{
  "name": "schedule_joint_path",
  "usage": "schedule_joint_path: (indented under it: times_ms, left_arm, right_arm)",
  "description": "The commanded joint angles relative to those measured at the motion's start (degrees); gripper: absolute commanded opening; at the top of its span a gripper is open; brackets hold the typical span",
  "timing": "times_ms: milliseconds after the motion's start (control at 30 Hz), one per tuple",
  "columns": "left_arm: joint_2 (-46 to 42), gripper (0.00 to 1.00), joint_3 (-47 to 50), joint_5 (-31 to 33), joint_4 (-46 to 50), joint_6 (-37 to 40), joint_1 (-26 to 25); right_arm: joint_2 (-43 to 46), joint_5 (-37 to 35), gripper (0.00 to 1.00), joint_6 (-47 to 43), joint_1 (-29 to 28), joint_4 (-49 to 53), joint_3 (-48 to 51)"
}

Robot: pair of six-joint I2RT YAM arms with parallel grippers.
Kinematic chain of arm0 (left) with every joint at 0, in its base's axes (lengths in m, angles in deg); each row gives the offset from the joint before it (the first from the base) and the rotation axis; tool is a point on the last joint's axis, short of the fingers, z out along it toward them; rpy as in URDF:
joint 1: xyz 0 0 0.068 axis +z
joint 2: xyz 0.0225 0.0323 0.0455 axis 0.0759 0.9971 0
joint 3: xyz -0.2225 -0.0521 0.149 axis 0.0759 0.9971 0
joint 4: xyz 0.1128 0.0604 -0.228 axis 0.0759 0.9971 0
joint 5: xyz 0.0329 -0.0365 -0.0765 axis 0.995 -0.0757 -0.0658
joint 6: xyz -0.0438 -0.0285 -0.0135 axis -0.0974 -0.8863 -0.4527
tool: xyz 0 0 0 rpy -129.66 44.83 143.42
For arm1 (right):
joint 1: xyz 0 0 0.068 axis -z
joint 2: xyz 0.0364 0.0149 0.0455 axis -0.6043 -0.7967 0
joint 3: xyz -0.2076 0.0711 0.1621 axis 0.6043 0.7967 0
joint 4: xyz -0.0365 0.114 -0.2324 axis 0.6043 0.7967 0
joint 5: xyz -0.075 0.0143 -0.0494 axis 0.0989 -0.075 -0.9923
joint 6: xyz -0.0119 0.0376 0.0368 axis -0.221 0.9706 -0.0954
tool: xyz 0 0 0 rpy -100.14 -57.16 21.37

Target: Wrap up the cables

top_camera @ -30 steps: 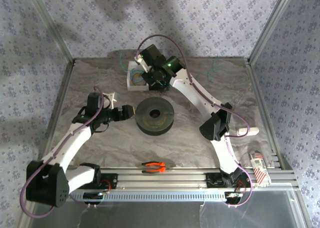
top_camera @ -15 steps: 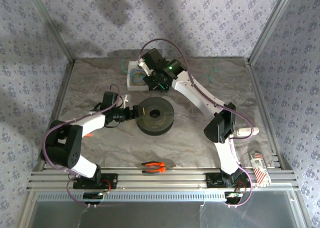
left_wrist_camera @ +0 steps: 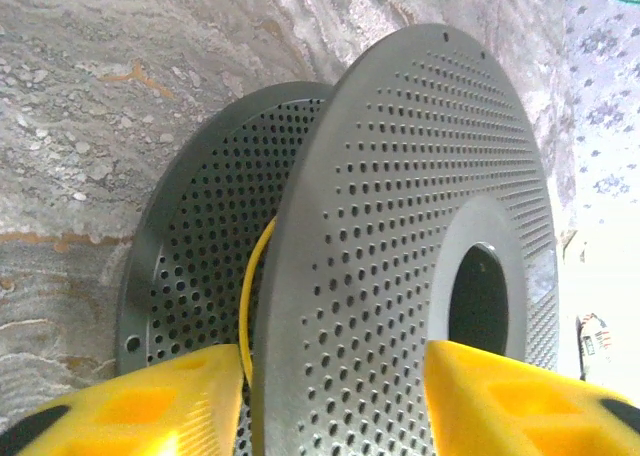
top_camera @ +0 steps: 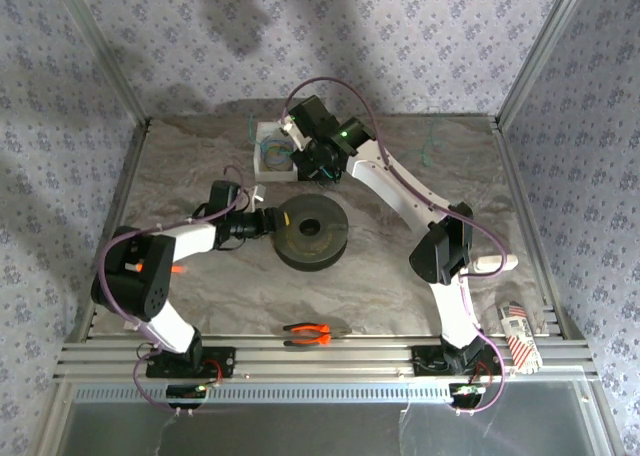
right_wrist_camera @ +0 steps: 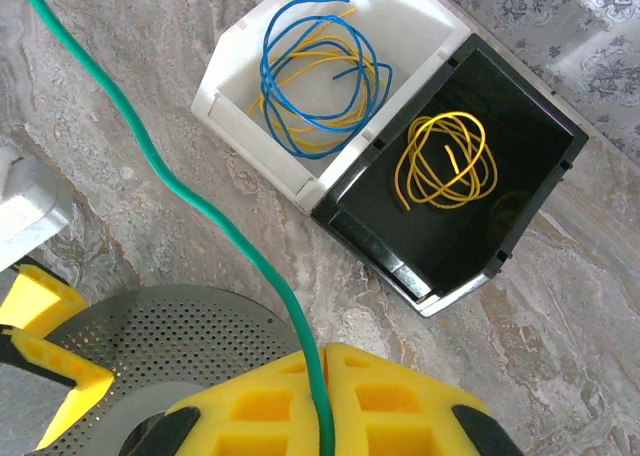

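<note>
Nothing legible in any view: no words, numbers or brand marks. The carton (top_camera: 516, 328) at the near right corner of the table (top_camera: 200, 166) carries red-and-white striped print, too small to read. The perforated spool (left_wrist_camera: 420, 206) face, seen close from the left wrist, bears no readable marking.

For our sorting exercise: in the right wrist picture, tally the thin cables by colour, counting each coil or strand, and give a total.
thin green cable strand: 1
thin blue cable coil: 1
thin yellow cable coils: 2
Total: 4
</note>
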Motion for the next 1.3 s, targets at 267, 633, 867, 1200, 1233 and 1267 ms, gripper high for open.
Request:
schedule_joint_path:
  times_ms: [267,633,867,1200,1233,1267]
  left_arm:
    - [-3.12,0.0,-6.88,3.22,14.24,5.69,-0.14]
    - [-13.58,0.0,-26.22,36.7,55.52,20.07,-3.96]
    - [-11.3,0.0,-29.83,50.6,59.48,16.38,-5.97]
    - [-5.98,0.0,-32.29,55.16,57.05,13.97,-6.6]
    - [-5.76,0.0,-32.34,54.92,56.93,13.86,-6.6]
    - [-5.67,0.0,-32.34,54.64,56.78,13.76,-6.6]
  right_arm:
    - [3.64,0.91,0.0,1.1,0.66,-1.15,2.34]
    - [6.06,1.08,0.0,1.67,1.09,-4.27,5.48]
    - [5.88,1.96,0.0,2.25,1.07,-4.94,6.14]
    - [6.67,2.67,0.0,2.81,1.16,-6.08,8.34]
    - [6.67,2.73,0.0,2.86,1.13,-6.12,8.43]
    - [6.76,2.82,0.0,2.86,1.12,-6.24,8.58]
